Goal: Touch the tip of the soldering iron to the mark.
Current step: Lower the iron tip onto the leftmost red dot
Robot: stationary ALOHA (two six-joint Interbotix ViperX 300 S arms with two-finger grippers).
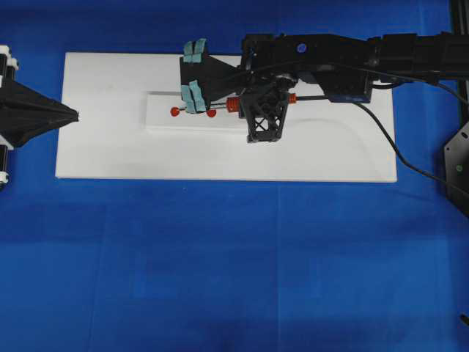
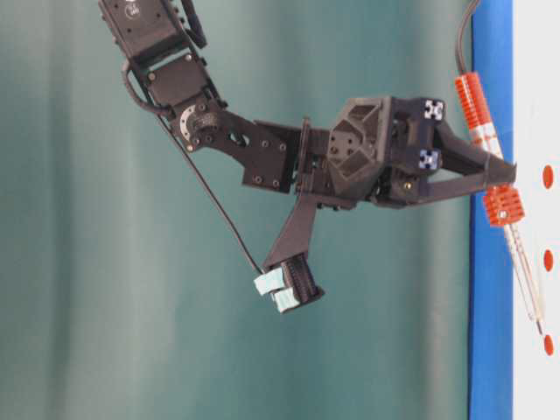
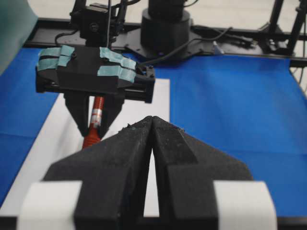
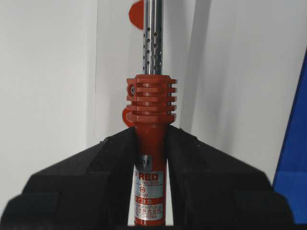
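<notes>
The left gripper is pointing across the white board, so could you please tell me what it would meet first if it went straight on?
Probably the right gripper shut on the soldering iron, ahead but left of centre in the left wrist view; depth is uncertain.

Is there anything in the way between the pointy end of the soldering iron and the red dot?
Nothing visible. The tip sits just short of a red mark on the white board, with only bare board between them.

Overhead view looks straight down on the white board (image 1: 220, 158). Table-level view is turned sideways, close beside the right arm. Both wrist views look along their jaws; all four share the soldering iron (image 4: 149, 139).
</notes>
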